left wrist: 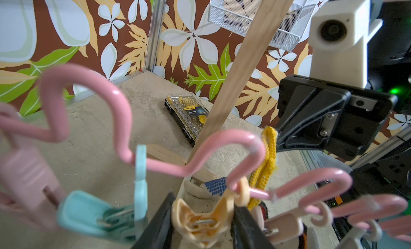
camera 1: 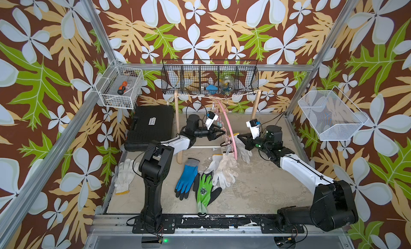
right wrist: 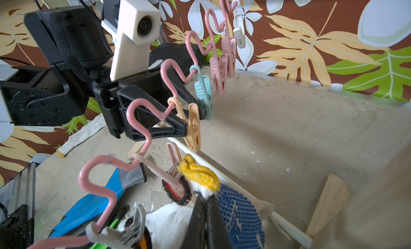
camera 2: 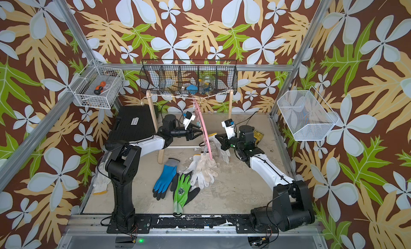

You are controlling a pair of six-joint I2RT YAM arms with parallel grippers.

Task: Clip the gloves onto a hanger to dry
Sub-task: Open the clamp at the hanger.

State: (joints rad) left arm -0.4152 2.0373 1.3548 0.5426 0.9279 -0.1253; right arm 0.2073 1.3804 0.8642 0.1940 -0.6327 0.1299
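The pink hanger (camera 1: 229, 127) (camera 2: 203, 125) hangs from the string of a wooden rack, its wavy bar (left wrist: 115, 103) (right wrist: 142, 116) carrying pastel clips. My left gripper (camera 1: 220, 134) (left wrist: 203, 205) (right wrist: 194, 120) is closing on a beige clip (left wrist: 200, 223) (right wrist: 194, 125), one finger on each side. My right gripper (camera 1: 239, 136) (right wrist: 205, 197) is shut on a white glove (camera 1: 242, 150) (right wrist: 235, 212) with blue dots, just under its yellow cuff (right wrist: 198, 172) (left wrist: 269, 152), held beside that clip. On the table lie a blue-and-black glove (camera 1: 185, 179), a green one (camera 1: 205, 191) and dirty white ones (camera 1: 224, 167).
A black tool case (camera 1: 151, 127) lies at the back left. The rack's wooden posts (camera 1: 178, 125) stand behind my grippers. A clear bit case (left wrist: 189, 116) lies at the back right. Another white glove (camera 1: 123, 174) lies by the left arm's base. Wire baskets (camera 1: 209, 76) hang on the walls.
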